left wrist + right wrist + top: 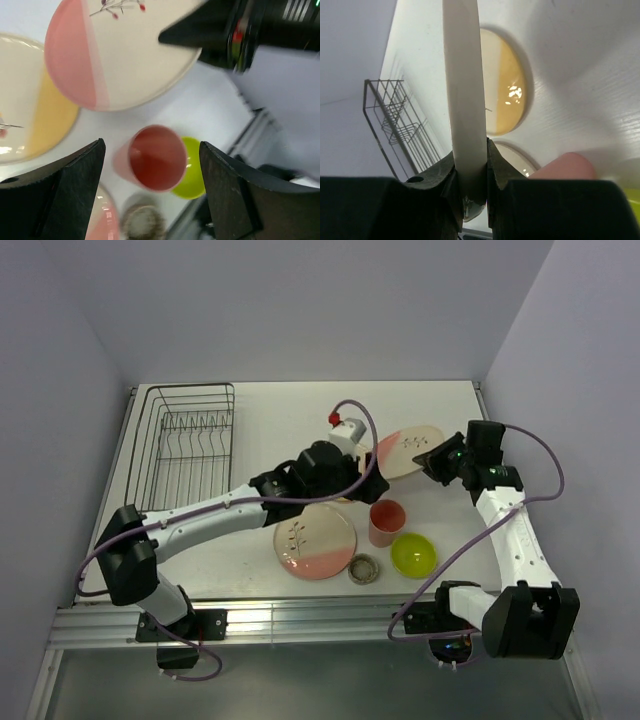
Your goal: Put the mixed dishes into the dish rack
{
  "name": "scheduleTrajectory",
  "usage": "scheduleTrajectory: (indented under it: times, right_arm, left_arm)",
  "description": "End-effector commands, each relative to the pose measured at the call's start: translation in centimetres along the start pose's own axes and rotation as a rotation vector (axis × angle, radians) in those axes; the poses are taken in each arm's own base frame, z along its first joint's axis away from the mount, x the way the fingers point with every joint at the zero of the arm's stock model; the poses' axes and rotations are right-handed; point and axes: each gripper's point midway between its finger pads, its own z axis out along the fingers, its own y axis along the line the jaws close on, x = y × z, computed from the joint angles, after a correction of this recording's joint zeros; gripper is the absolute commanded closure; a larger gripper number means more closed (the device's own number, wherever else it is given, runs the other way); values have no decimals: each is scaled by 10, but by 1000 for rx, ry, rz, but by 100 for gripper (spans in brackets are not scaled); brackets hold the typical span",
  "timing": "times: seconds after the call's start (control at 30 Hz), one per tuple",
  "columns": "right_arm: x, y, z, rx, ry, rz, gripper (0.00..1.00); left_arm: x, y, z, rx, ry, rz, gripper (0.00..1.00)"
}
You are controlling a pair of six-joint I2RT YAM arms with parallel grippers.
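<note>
My right gripper [440, 458] is shut on the rim of a cream plate with a pink side and a sprig [405, 452], held off the table; the right wrist view shows it edge-on [465, 100] between the fingers [497, 170]. My left gripper [350, 480] is open and empty, hovering above the salmon-pink cup [157, 157]. The lime-green bowl [413, 554], tiny grey dish [364, 569] and a pink-sided sprig plate [315, 540] lie at the front. A yellow-sided plate [30, 110] lies under the left arm. The black wire dish rack [185, 445] stands empty at the back left.
The rack also shows far off in the right wrist view [395, 120]. The left arm stretches across the table's middle between the rack and the dishes. The table's raised edge [300, 615] runs along the front, and walls close in on the sides.
</note>
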Motion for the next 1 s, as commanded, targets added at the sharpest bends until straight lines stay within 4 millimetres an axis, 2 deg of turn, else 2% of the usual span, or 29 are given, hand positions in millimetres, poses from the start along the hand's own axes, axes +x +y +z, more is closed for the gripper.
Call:
scheduleTrajectory:
  times: [0.0, 0.2, 0.23, 0.4, 0.7, 0.97]
  right_arm:
    - [-16, 58, -32, -141, -51, -73, 100]
    - [-4, 78, -52, -136, -6, -110, 100]
    - [8, 84, -53, -147, 23, -137, 100]
    - [24, 91, -60, -136, 43, -178, 100]
    - [54, 101, -66, -170, 93, -210, 100]
    - [62, 109, -74, -208, 122, -207, 100]
  left_arm:
    - [6, 19, -20, -176, -28, 362, 19]
    - [6, 37, -36, -358, -39, 627, 20]
    - [7, 40, -37, -377, -37, 662, 20]
    - [-4, 42, -47, -447, -79, 799, 20]
    - [-6, 1, -41, -325, -125, 875, 19]
    - [13, -12, -32, -255, -91, 859, 20]
